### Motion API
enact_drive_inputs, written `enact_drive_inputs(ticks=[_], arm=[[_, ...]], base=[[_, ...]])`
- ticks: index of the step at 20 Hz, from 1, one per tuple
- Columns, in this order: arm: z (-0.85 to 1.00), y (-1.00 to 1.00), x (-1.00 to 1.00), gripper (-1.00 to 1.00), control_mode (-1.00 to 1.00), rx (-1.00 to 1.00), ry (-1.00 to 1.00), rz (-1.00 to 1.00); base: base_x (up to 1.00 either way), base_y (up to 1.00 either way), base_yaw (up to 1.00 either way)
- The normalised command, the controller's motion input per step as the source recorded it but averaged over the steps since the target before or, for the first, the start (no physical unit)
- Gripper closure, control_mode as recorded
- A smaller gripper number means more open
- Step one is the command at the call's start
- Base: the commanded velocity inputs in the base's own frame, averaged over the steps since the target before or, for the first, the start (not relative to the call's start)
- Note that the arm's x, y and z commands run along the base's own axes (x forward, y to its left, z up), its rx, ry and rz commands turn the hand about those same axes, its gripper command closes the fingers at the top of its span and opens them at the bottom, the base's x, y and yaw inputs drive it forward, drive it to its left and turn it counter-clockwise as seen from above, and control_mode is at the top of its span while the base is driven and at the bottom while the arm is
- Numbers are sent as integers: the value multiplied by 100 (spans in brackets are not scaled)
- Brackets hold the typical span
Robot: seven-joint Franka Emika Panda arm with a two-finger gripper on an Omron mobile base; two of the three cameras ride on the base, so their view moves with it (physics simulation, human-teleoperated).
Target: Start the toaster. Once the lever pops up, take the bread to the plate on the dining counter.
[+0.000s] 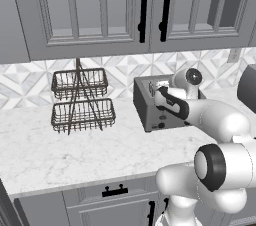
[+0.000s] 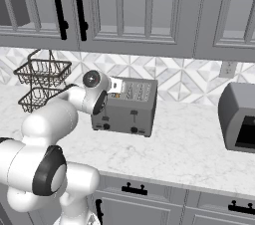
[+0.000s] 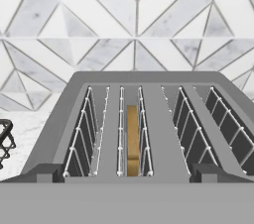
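Observation:
The grey toaster [image 1: 145, 107] [image 2: 130, 108] stands on the marble counter against the tiled wall. In the hand view I look down along its top [image 3: 144, 84]. A tan slice of bread [image 3: 131, 139] sits deep in a left-of-middle slot. Two small black levers show on the front face above two round knobs. My gripper [image 1: 159, 89] [image 2: 115, 85] [image 3: 129, 173] hovers at the toaster's near end, level with its top. It is open and holds nothing, with its fingertips [image 3: 49, 172] set wide apart. The plate and the dining counter are out of view.
A two-tier black wire basket rack [image 1: 80, 101] [image 2: 42, 85] stands left of the toaster. A dark grey box appliance [image 2: 239, 117] [image 1: 247, 87] sits at the right. Upper cabinets [image 1: 100, 10] hang low overhead. A wall outlet [image 2: 227, 68] is right of the toaster.

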Motion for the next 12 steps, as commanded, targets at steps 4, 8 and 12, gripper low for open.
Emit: enact_drive_inputs(ticks=[4, 8, 12], arm=[[0, 0, 0, -100, -100, 0, 0, 0], [0, 0, 0, -100, -100, 0, 0, 0], [0, 0, 0, -100, -100, 0, 0, 0]], base=[[0, 0, 0], [0, 0, 0], [0, 0, 0]])
